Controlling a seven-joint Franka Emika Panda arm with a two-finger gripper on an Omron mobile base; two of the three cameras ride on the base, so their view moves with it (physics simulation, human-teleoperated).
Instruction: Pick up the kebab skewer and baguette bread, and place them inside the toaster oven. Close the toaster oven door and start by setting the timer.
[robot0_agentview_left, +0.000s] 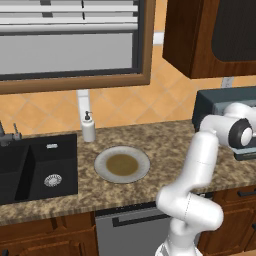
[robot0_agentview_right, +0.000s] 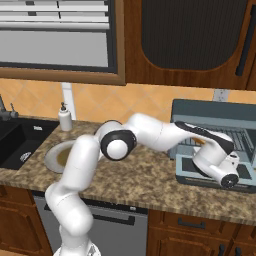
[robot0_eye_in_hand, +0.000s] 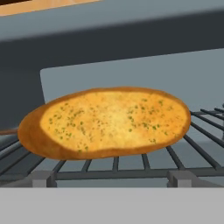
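Golden, herb-flecked baguette bread (robot0_eye_in_hand: 109, 122) lies tilted on the toaster oven (robot0_agentview_right: 215, 112) rack, hand open

We see a speckled, stone-like counter (robot0_agentview_left: 150, 140) with a matt finish, glossy dark wood cabinets (robot0_agentview_left: 200, 35), a smooth blue-grey metal toaster oven (robot0_agentview_right: 210, 112), thin metal rack wires (robot0_eye_in_hand: 197, 144), and baguette bread (robot0_eye_in_hand: 109, 122) with a rough, herb-flecked golden crust.
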